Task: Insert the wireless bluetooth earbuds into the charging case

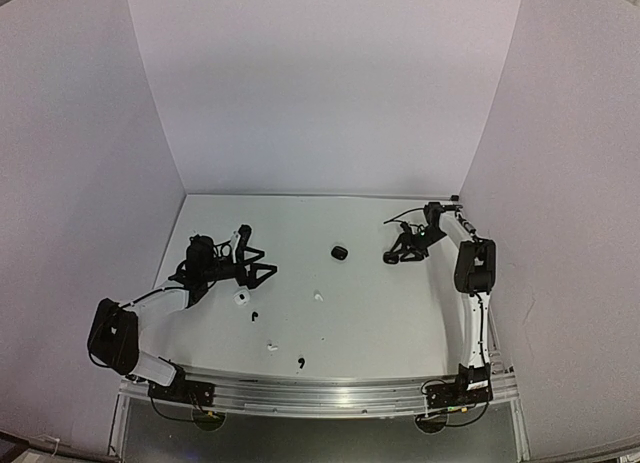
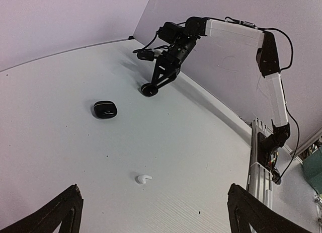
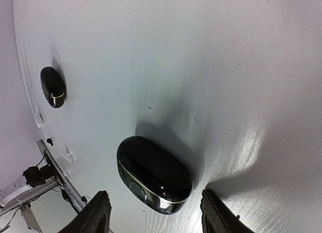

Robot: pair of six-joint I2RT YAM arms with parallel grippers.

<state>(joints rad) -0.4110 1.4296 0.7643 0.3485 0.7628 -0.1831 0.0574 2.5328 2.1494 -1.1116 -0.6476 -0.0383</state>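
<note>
A closed glossy black charging case [image 3: 151,167] lies on the white table between my right gripper's [image 3: 155,195] open jaws, with a gap on each side. The top view shows that gripper [image 1: 393,257] at the back right, low over this case. A second black case [image 1: 340,253] rests mid-table, also in the left wrist view [image 2: 105,109]. My left gripper [image 1: 262,263] hovers open and empty at the left. A white earbud [image 2: 143,179] lies just ahead of it [image 1: 318,296]. Nearer the front lie a black earbud [image 1: 254,315], a white earbud [image 1: 270,347] and another black earbud [image 1: 300,362].
A small white case [image 1: 240,298] sits under the left arm's wrist. Pale walls [image 1: 320,93] enclose the table on three sides. The metal rail [image 1: 330,393] with both arm bases runs along the near edge.
</note>
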